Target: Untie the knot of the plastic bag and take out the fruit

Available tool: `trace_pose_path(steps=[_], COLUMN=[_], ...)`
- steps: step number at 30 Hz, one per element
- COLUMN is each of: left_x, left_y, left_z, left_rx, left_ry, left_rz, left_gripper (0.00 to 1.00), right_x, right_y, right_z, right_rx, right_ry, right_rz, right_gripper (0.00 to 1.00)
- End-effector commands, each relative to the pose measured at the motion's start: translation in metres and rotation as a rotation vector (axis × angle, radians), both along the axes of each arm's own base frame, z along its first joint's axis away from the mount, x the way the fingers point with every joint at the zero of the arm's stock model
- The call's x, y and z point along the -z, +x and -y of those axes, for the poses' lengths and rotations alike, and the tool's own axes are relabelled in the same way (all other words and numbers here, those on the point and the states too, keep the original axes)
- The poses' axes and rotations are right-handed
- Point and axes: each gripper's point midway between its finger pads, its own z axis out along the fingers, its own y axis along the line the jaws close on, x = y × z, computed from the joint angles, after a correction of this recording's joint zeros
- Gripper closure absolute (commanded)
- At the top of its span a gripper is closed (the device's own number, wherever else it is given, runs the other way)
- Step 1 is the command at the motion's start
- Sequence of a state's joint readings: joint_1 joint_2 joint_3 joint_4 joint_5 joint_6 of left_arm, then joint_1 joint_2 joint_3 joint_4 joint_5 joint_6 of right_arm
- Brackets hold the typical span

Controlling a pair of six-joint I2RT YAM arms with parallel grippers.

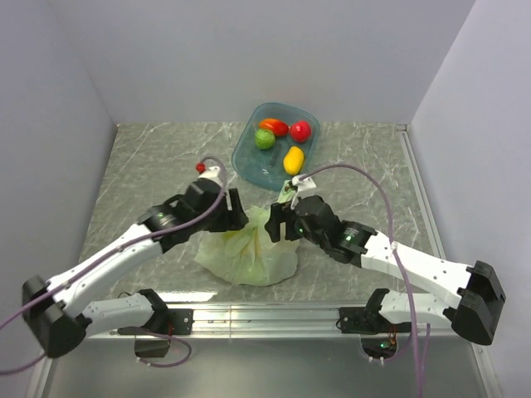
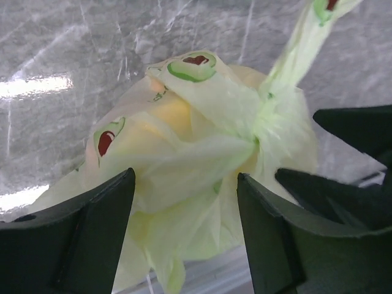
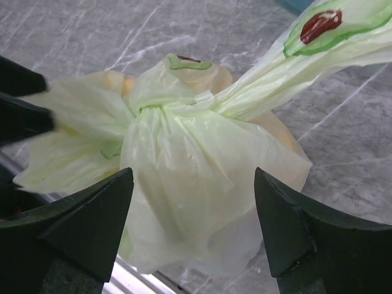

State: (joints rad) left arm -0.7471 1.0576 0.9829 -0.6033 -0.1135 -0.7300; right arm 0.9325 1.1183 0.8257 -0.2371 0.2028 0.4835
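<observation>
Looks like a robotics lab test cell. Boxed in by plain pale walls [image 1: 249,50] on three sides of the marble-patterned table [image 1: 149,157]. Bolted to a metal rail [image 1: 265,316] along that table's near edge: two arm bases [image 1: 156,310]. At its far edge, a teal bowl [image 1: 259,168] of toy fruit [image 1: 300,130].

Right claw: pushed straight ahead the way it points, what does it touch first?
Likely the bag, on the bulge just below the knot. The right claw is open and lined up to straddle that bulge; depth is unclear.
</observation>
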Motion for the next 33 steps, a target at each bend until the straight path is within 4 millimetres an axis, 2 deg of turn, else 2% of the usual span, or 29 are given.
trace_pose_path(steps=[1, 4, 6, 7, 8, 9, 10, 11, 12, 14, 16, 18, 20, 21, 22, 23, 24, 26, 27, 29, 31, 32, 33], left_x=[-0.012, 0.018, 0.027, 0.034, 0.033, 0.041, 0.045, 0.047, 0.050, 0.051, 0.047, 0.047, 0.037, 0.042, 0.033, 0.032, 0.036, 0.031, 0.033, 0.034, 0.034, 0.029, 0.020], left_y=[0.020, 0.023, 0.022, 0.019, 0.021, 0.018, 0.018, 0.018, 0.019, 0.019, 0.021, 0.022, 0.031, 0.031, 0.041, 0.041, 0.046, 0.045, 0.048, 0.049, 0.051, 0.053, 0.054], left_z=[0.017, 0.029, 0.034, 0.039, 0.045, 0.046, 0.049, 0.048, 0.045, 0.039, 0.027, 0.013, -0.011, -0.024, -0.047, -0.055, -0.076, -0.092, -0.105, -0.113, -0.114, -0.110, -0.102], left_rx=[-0.089, -0.087, -0.084, -0.077, -0.074, -0.068, -0.068, -0.074, -0.090, -0.103, -0.115, -0.127, -0.174, -0.196, -0.253, -0.258, -0.316, -0.342, -0.381, -0.404, -0.394, -0.369, -0.322], left_ry=[-0.015, 0.033, 0.039, 0.040, 0.015, 0.015, 0.010, 0.011, 0.026, 0.048, 0.076, 0.080, 0.042, 0.040, 0.008, -0.013, -0.016, -0.033, -0.032, -0.035, -0.043, -0.052, -0.077], left_rz=[0.073, 0.017, 0.004, -0.011, -0.002, -0.015, -0.023, -0.025, -0.023, -0.019, 0.004, -0.003, 0.007, -0.002, 0.024, 0.022, 0.019, 0.034, 0.030, 0.023, 0.024, 0.042, 0.059], left_gripper=[0.27, 0.27, 0.27, 0.29, 0.32, 0.36, 0.57, 0.73, 0.99, 0.99, 0.99, 1.00, 1.00, 0.99, 0.99, 0.99, 0.99, 1.00, 0.99, 1.00, 1.00, 0.99, 0.94], right_x=[0.009, 0.021, 0.026, 0.028, 0.029, 0.031, 0.032, 0.030, 0.030, 0.025, 0.022, 0.018, 0.010, 0.016, 0.018, 0.009, 0.019, 0.015, 0.022, 0.020, 0.022, 0.016, 0.014], right_y=[0.012, 0.012, 0.010, 0.009, 0.006, 0.005, 0.003, 0.002, 0.001, 0.002, 0.003, 0.004, 0.007, 0.006, 0.012, 0.012, 0.009, 0.013, 0.011, 0.009, 0.003, 0.001, -0.002], right_z=[-0.003, -0.009, -0.013, -0.014, -0.017, -0.017, -0.018, -0.018, -0.017, -0.010, -0.001, 0.017, 0.038, 0.047, 0.064, 0.073, 0.080, 0.102, 0.107, 0.114, 0.110, 0.107, 0.102], right_rx=[0.067, 0.059, 0.040, 0.035, 0.023, 0.019, 0.011, 0.013, 0.015, 0.035, 0.059, 0.103, 0.152, 0.168, 0.215, 0.244, 0.245, 0.317, 0.322, 0.347, 0.311, 0.279, 0.249], right_ry=[0.004, -0.014, -0.024, -0.025, -0.021, -0.024, -0.024, -0.018, -0.017, -0.014, -0.022, -0.047, -0.034, -0.036, -0.034, 0.016, 0.027, 0.084, 0.093, 0.128, 0.134, 0.133, 0.132], right_rz=[0.049, 0.038, 0.036, 0.035, 0.035, 0.032, 0.027, 0.027, 0.026, 0.042, 0.058, 0.083, 0.099, 0.091, 0.084, 0.092, 0.065, 0.065, 0.049, 0.044, 0.031, 0.040, 0.037], right_gripper=[0.15, 0.21, 0.31, 0.37, 0.50, 0.60, 0.77, 0.84, 0.90, 1.00, 1.00, 1.00, 1.00, 1.00, 1.00, 1.00, 1.00, 1.00, 1.00, 1.00, 0.99, 0.94, 0.89])
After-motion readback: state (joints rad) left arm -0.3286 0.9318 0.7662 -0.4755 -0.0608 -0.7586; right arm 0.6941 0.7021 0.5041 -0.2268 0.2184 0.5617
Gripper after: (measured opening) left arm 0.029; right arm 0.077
